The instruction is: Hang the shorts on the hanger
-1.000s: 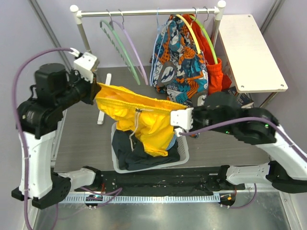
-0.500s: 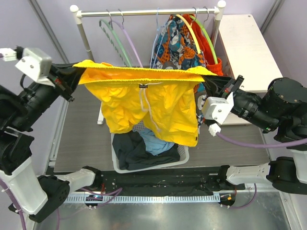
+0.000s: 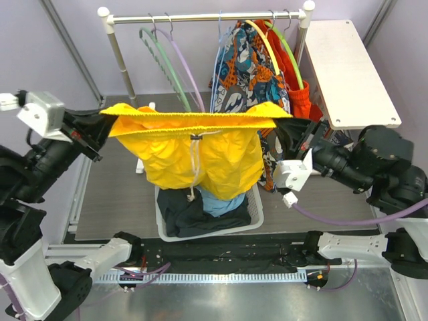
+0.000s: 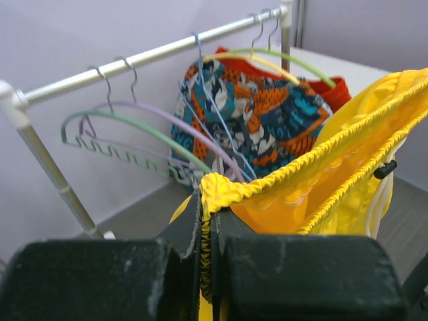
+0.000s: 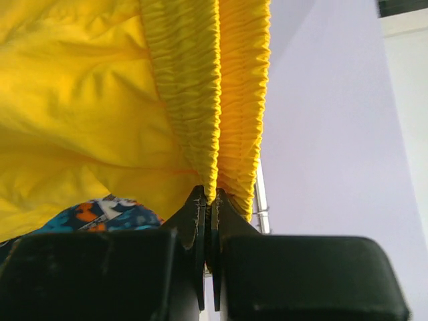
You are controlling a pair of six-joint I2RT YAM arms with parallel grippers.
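Shorts (image 3: 197, 150) lower vs 0.5 s ago, waistband taut before rail (image 3: 200, 17); left end effector (image 3: 101, 122) & right end effector (image 3: 284, 127) each pinch a corner. Risk: overstretch slips fabric, misses hanger (image 3: 219, 37).

The dark grey desk (image 3: 107, 200) carries a white laundry basket (image 3: 257, 210) near its front edge, filled with dark and light-blue clothes. A slim white bar (image 3: 139, 168) lies flat on the desk just left of the basket.
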